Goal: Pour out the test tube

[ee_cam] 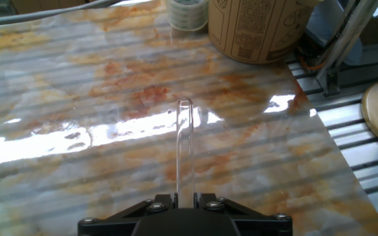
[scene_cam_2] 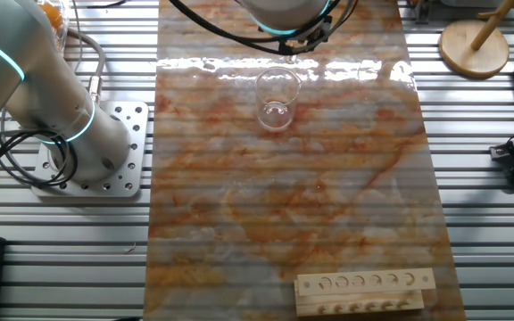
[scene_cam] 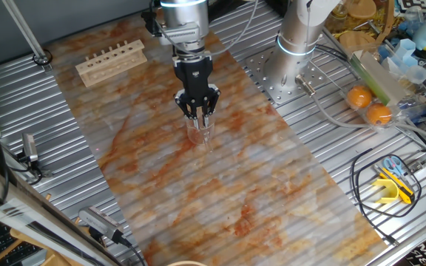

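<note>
The test tube (ee_cam: 185,147) is a slim, clear glass tube, so see-through that the marbled orange and grey mat (ee_cam: 77,78) shows through it. In my hand view it runs straight away from me toward twelve o'clock, and its rounded far end catches a small highlight. I cannot tell whether anything is inside it.

My fingers (ee_cam: 155,206) are drawn close together and clamped on the near end of the tube, one on each side, with only the width of the glass between them. My gripper (scene_cam: 197,112) hangs near the middle of the mat in one fixed view, pointing down.

A wider clear beaker (scene_cam_2: 276,96) stands upright on the mat. In one fixed view it sits directly below my fingertips, at six o'clock from them, and the tube reaches down toward it. I cannot tell whether the tube touches the beaker.

A pale wooden rack (scene_cam: 112,60) with a row of holes lies on the mat, well apart from me, at about ten o'clock from the gripper in that view.
</note>
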`<action>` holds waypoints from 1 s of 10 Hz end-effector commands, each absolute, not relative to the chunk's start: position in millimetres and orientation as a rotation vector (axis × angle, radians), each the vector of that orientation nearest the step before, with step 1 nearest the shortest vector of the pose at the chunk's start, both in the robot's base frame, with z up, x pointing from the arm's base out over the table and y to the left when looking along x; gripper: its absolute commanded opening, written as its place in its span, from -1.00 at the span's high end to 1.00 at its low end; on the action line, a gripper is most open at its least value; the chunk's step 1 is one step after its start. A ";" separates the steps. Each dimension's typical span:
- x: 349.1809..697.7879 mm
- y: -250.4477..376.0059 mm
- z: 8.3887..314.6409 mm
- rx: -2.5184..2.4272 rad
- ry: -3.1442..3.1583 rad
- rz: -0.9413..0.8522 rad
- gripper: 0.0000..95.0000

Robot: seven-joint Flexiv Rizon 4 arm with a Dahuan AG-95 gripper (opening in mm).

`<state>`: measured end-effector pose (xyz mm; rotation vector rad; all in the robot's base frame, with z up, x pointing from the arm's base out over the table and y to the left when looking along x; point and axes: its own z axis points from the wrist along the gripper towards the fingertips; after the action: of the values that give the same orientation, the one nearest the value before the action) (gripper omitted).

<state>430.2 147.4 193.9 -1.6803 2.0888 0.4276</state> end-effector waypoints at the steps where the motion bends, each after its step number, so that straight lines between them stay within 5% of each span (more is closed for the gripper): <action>1: 430.2 146.8 194.2 -1.681 2.084 0.433 1.00; 10: 430.7 145.7 195.2 -1.698 2.148 0.384 1.00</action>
<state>430.9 146.4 195.2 -1.7017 2.1471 0.3785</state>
